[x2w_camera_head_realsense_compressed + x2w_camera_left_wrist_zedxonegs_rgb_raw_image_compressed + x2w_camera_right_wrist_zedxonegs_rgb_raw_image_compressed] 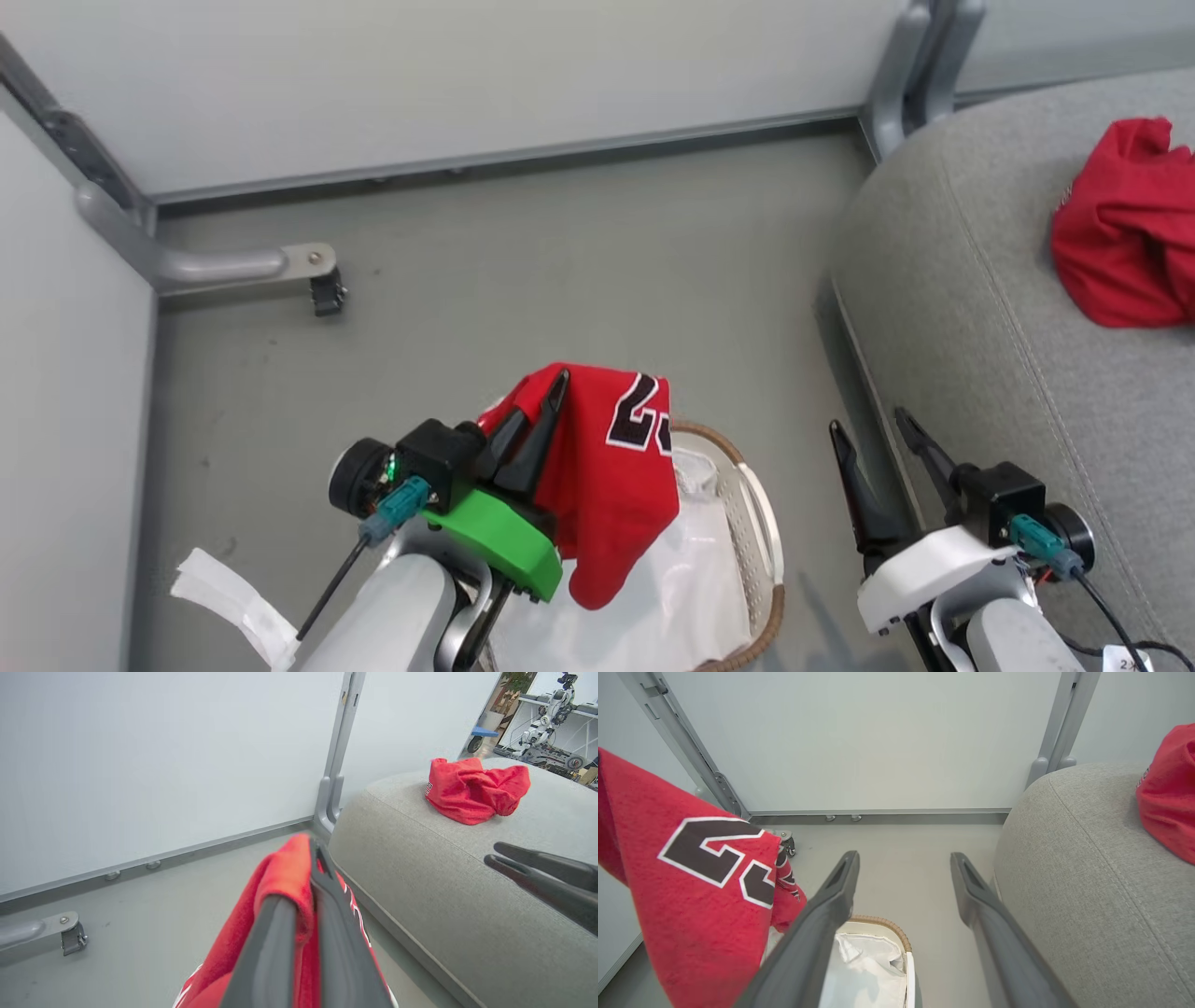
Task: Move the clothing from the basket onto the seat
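My left gripper (557,385) is shut on a red garment with a black-and-white number 23 (611,476), which hangs from its fingers above the basket (761,523). The wrist view shows the red cloth (285,877) pinched between the two dark fingers. The basket's white liner (681,579) shows beneath. A second red garment (1125,233) lies crumpled on the grey seat (971,280), also in the left wrist view (472,788). My right gripper (866,422) stands open and empty between basket and seat, fingers wide apart (903,858).
White partition walls with grey metal frames close off the back and left. A caster foot (322,280) sticks out over the grey floor at the left. A white strip (233,597) is attached to my left arm at the lower left. Another robot (546,714) stands far off.
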### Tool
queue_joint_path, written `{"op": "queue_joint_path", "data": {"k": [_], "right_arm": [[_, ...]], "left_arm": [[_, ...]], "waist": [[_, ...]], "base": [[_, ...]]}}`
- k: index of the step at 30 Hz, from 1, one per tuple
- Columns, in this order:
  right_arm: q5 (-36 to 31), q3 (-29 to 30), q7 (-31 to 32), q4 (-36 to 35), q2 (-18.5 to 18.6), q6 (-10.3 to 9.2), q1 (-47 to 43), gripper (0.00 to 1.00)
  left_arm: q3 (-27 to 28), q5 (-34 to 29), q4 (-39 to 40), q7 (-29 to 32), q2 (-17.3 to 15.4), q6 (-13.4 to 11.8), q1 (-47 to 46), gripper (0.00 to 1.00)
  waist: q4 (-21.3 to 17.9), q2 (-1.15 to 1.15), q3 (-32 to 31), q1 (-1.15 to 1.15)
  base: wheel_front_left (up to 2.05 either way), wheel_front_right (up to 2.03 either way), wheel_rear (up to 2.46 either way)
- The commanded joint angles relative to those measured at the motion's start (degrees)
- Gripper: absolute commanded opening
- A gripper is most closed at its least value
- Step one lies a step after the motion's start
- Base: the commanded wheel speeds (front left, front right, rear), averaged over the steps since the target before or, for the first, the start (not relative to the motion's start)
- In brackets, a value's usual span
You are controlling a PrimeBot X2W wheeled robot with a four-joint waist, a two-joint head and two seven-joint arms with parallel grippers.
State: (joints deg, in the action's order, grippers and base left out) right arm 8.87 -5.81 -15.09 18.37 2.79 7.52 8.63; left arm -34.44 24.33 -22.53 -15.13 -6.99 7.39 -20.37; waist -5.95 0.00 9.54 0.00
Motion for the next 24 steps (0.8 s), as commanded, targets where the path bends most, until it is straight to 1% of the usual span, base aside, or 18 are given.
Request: {"op": "queue_joint_path", "data": {"k": [1,6,8,11,17,19,22,24], "right_arm": [[0.22,-0.12,-0.10,0.32,0.25,-0.05,-1.30,1.00],[-1.18,-3.32,-0.10,-0.07,0.23,-0.06,-2.29,1.00],[-1.86,-7.14,-0.10,-0.78,0.60,-0.05,-2.12,1.00],[-1.03,-13.07,-0.10,-2.55,1.40,-0.06,-0.11,1.00],[0.69,-21.68,-0.10,-5.09,1.44,-0.06,6.05,1.00],[0.46,-23.35,-0.10,-5.03,1.34,-0.06,8.59,1.00],[-0.60,-23.51,-0.10,-3.95,1.02,-0.06,11.66,1.00],[-2.01,-23.45,-0.09,-1.81,0.85,-0.06,12.88,1.00]], "left_arm": [[0.66,-0.72,1.04,-0.02,0.11,0.18,0.47,0.00],[2.38,-2.31,5.04,-0.02,0.43,0.18,-1.50,0.00],[2.73,-2.72,6.24,-0.02,0.64,0.18,-1.99,0.00],[2.98,-3.41,7.81,-0.02,1.12,0.18,-2.86,0.00],[2.01,-3.97,9.09,-0.02,2.04,0.18,-3.82,0.00],[1.36,-3.81,9.19,-0.02,2.33,0.18,-4.06,0.00],[-0.09,-3.35,9.14,-0.02,2.85,0.18,-4.13,0.00],[-0.92,-3.12,9.05,-0.02,3.14,0.18,-4.17,0.00]], "waist": [[3.40,0.00,-4.27,0.00],[3.90,0.00,-5.33,0.00],[4.14,0.00,-5.44,0.00],[4.52,0.00,-5.28,0.00],[5.69,0.00,-4.53,0.00],[6.34,0.00,-4.39,0.00],[7.65,0.00,-4.35,0.00],[8.48,0.00,-4.42,0.00]], "base": [[0.00,0.00,0.00],[0.00,0.00,0.00],[0.00,0.00,0.00],[0.00,0.00,0.00],[0.00,0.00,0.00],[0.00,0.00,0.00],[0.00,0.00,0.00],[0.00,0.00,0.00]]}}
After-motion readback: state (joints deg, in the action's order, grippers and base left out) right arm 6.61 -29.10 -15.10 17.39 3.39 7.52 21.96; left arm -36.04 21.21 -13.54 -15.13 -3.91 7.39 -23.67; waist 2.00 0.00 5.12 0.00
